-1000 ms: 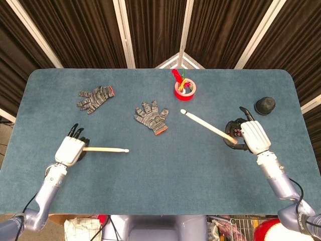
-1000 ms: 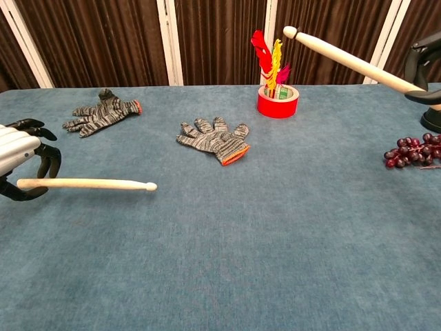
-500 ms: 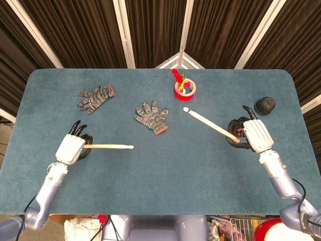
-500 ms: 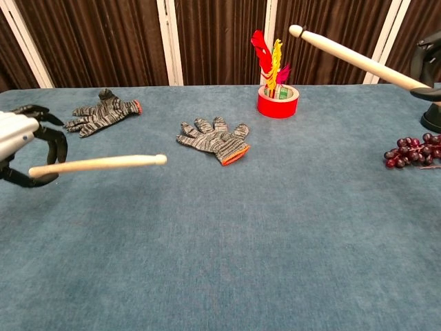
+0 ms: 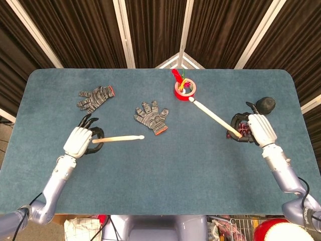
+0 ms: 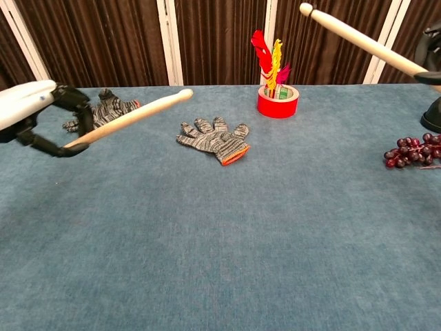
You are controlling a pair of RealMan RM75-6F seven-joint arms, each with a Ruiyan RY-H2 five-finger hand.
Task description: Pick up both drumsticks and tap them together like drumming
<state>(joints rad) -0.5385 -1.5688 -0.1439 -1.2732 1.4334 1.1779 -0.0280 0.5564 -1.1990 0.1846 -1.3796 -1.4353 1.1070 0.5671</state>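
Note:
My left hand (image 5: 79, 141) (image 6: 31, 110) grips a pale wooden drumstick (image 5: 119, 138) (image 6: 132, 116) by its butt. The stick is lifted off the table, tip pointing right toward the middle. My right hand (image 5: 260, 128) (image 6: 433, 48) holds the second drumstick (image 5: 213, 116) (image 6: 358, 40), raised high with its tip aimed up and left, near the red tape roll. The two sticks are well apart, with a wide gap between their tips.
A grey knit glove (image 5: 153, 117) (image 6: 215, 140) lies mid-table below the sticks and another glove (image 5: 95, 97) (image 6: 102, 112) at the back left. A red tape roll with feathers stands at the back. Grapes (image 6: 412, 152) and a dark round object (image 5: 265, 105) lie at the right.
The left hand rose and moved forward. The left stick lifted and its tip swung up and to the right. The right stick shifted back toward the red tape roll.

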